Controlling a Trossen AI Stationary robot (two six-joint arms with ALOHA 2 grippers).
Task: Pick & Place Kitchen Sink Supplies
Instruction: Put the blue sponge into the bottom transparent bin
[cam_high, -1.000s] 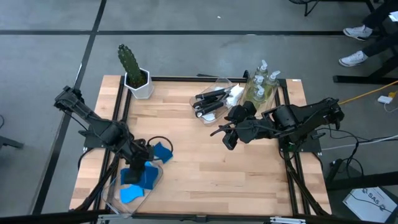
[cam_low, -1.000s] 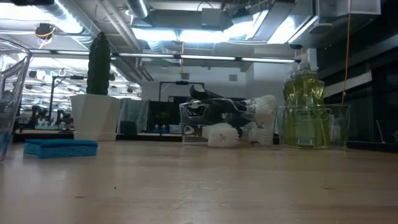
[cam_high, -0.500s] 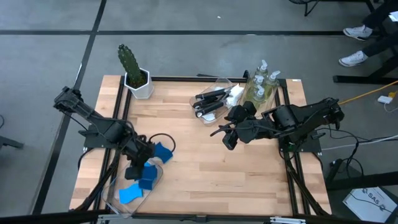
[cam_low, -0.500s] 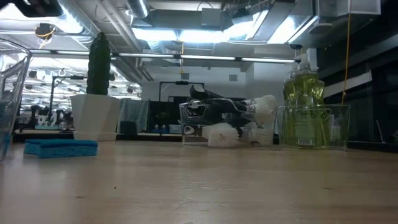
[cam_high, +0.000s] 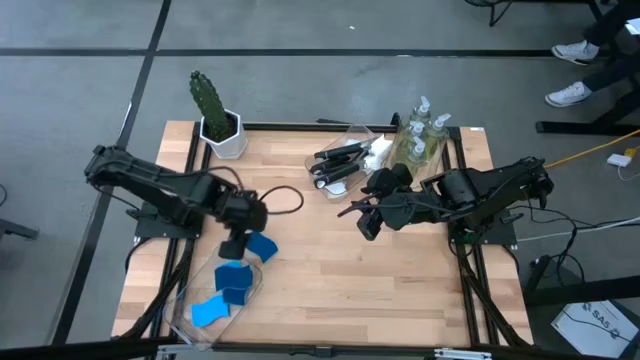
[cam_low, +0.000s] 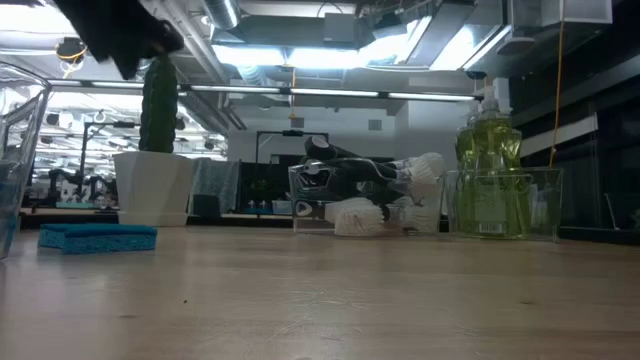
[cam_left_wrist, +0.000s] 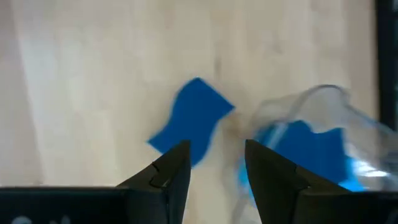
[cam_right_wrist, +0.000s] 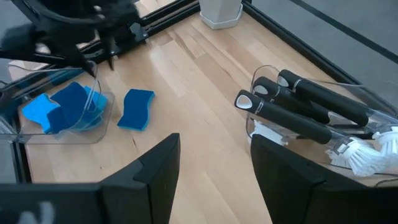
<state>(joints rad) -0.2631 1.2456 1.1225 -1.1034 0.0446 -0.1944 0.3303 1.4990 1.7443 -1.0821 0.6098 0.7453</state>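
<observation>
One blue sponge (cam_high: 263, 245) (cam_left_wrist: 193, 121) lies flat on the wooden table, just beside the rim of a clear bin (cam_high: 190, 300). Other blue sponges (cam_high: 235, 280) lie in that bin. My left gripper (cam_high: 236, 243) (cam_left_wrist: 214, 168) hovers open above the loose sponge and the bin's rim, touching nothing. My right gripper (cam_high: 366, 222) (cam_right_wrist: 214, 168) waits open mid-table, holding nothing. Black-handled brushes (cam_high: 340, 160) lie in a clear bin at the far side. Pump bottles of yellowish soap (cam_high: 420, 135) stand in another bin next to them.
A potted cactus (cam_high: 212, 108) stands at the far left corner. A black cable (cam_high: 285, 200) loops off the left arm above the table. The middle and near right of the wooden top (cam_high: 360, 290) are bare. Black frame rails run along both sides.
My left gripper has moved toward the table's far edge and a little right, over the loose sponge. A blue sponge stays in the bin the gripper was over. The left arm now shows at the low view's upper left.
</observation>
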